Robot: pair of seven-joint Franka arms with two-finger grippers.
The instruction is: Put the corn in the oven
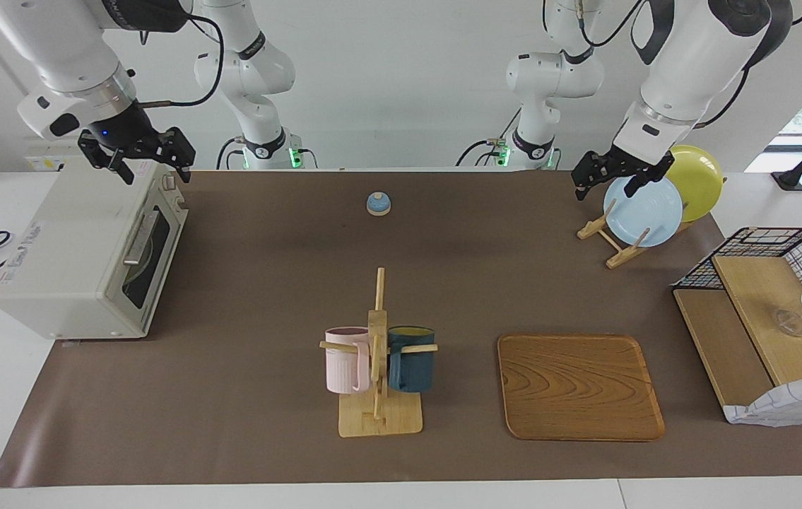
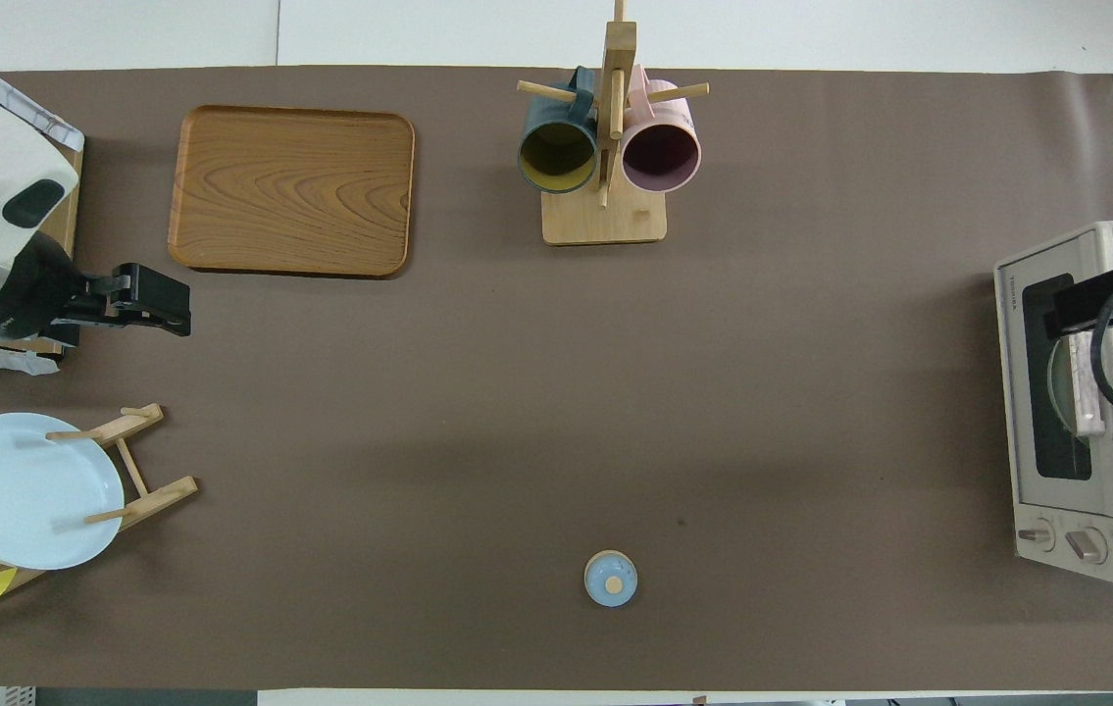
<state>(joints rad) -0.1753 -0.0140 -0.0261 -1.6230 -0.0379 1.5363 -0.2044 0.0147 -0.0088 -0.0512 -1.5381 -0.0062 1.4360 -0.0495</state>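
Both tools raised — right tool [image 1: 153,161] over oven [image 1: 90,254], door shut.

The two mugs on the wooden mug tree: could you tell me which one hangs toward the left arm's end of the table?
The dark blue mug with the yellowish inside; the pink mug hangs on the mug tree's side toward the right arm's end, where the oven stands.

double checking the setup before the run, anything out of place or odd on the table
No corn shows in either view, though the task needs it. The oven door is shut. Everything else stands upright and tidy. The right gripper is over the oven, the left gripper over bare table near the plate rack.
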